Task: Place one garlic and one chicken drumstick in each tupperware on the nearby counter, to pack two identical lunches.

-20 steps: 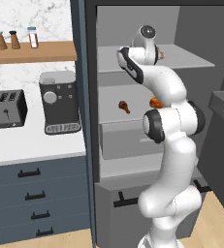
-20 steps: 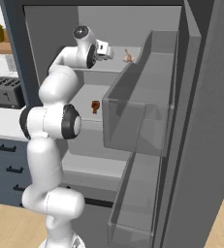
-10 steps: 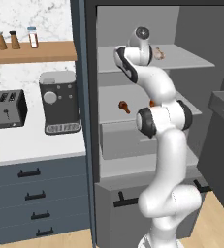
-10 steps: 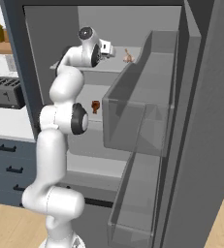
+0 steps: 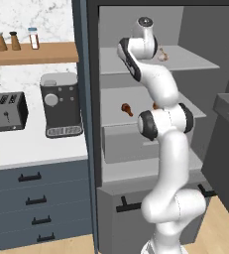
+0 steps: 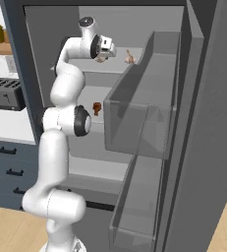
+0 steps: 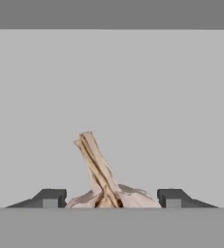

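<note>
My gripper point(image 7: 112, 198) reaches onto the fridge's top shelf point(image 5: 195, 62). In the hand view a pale garlic point(image 7: 108, 191) with a dry brown stalk sits between the fingertips point(image 7: 50, 198), which press against both its sides; the bulb rests on the shelf. From the right base view the gripper point(image 6: 103, 55) is left of a second garlic point(image 6: 129, 58) on the same shelf. A brown chicken drumstick point(image 5: 127, 108) lies on the middle shelf, with another drumstick point(image 6: 97, 107) behind my arm. The tupperware is out of view. The counter point(image 5: 31, 149) lies left of the fridge.
The open fridge door with its clear bins point(image 6: 149, 118) stands close on the right. A coffee machine point(image 5: 61, 104) and a toaster point(image 5: 4, 111) stand on the counter. Bottles line a wooden shelf point(image 5: 31, 52) above. Dark drawers point(image 5: 36, 203) are below.
The hand has pushed a little deeper over the top shelf, and the jaws have come in from wide open onto the garlic.
</note>
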Available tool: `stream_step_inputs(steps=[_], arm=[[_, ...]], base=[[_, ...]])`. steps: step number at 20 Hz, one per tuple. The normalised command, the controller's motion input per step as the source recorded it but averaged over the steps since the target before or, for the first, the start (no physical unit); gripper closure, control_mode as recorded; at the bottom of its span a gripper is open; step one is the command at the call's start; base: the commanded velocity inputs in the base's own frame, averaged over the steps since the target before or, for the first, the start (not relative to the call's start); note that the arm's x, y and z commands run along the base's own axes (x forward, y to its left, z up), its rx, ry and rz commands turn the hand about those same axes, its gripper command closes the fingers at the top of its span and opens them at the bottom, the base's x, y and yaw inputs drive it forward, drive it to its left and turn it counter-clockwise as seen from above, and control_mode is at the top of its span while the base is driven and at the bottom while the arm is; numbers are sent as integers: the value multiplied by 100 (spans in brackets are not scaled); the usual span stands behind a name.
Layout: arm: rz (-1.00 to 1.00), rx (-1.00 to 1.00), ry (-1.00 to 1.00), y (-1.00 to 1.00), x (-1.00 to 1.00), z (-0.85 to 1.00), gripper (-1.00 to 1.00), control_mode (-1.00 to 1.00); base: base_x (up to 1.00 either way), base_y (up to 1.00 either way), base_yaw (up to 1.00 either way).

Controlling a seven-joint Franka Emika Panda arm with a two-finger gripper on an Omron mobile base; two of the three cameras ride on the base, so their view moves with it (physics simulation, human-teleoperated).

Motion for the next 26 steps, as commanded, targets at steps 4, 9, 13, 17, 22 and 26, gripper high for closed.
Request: stream_step_inputs(steps=[4,9,13,17,22,26], arm=[[-4,-19,-27,-1,-43,-100,100,-100],[-4,-16,-43,-1,-18,-53,100,-100],[-3,4,-9,-18,-100,37,100,-100],[-2,9,-1,-18,-100,37,100,-100],[0,9,0,-22,-100,25,100,-100],[0,6,0,-16,-100,3,100,-100]], base=[[0,0,0],[0,0,0],[0,0,0],[0,0,0],[0,0,0],[0,0,0]])
